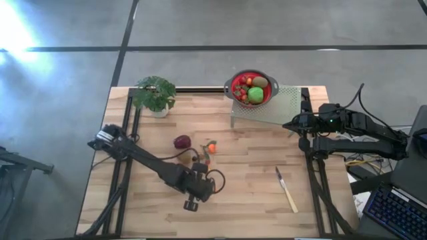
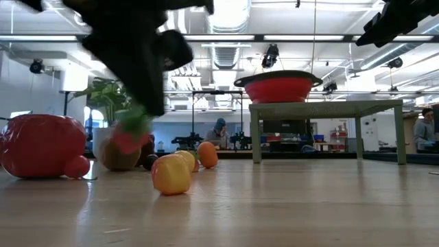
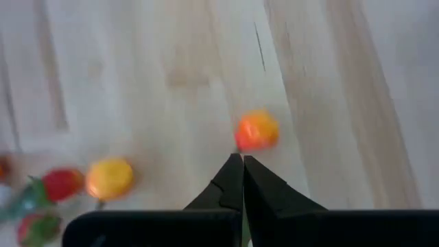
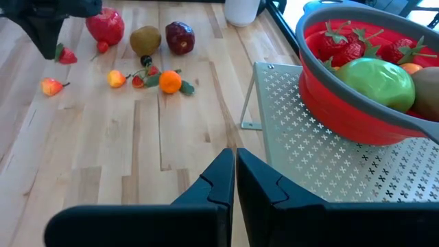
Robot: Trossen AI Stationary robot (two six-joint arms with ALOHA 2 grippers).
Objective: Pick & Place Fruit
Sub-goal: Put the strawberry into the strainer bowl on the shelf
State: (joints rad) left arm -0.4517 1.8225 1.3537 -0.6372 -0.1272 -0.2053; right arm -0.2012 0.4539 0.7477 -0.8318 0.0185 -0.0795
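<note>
- Pale butcher-block planks, smooth and lightly grained, make up the bench (image 1: 253,200).
- Near the front right corner lies a slim knife (image 1: 287,190) with a pale handle and a dark blade.
- Toward the front, left of centre, the left gripper (image 3: 242,159) hangs low over the wood, its two dark tapered fingers pressed together with a strawberry's green cap between them.
- The small red toy strawberry (image 4: 66,55) with a green cap hangs from that tip.
- Loose fruit is scattered mid-bench: a glossy yellow-and-red pear-shaped piece (image 2: 171,175), a round orange (image 4: 170,82), a fuzzy brown kiwi (image 4: 145,40), a dark red apple (image 4: 180,36) and a large magenta-red pomegranate (image 4: 104,25).
- At the right edge the right gripper (image 4: 233,159) waits, fingers closed on nothing.
- Toward the back, a perforated pale-green metal rack (image 4: 309,171) carries a red ribbed colander (image 4: 357,123) holding a shiny green apple (image 4: 376,82) and strawberries (image 4: 343,44).
- A leafy potted plant (image 1: 155,93) stands at the back edge, toward the left corner.
- Beyond the bench is a workshop hall where a person (image 2: 219,130) sits.
</note>
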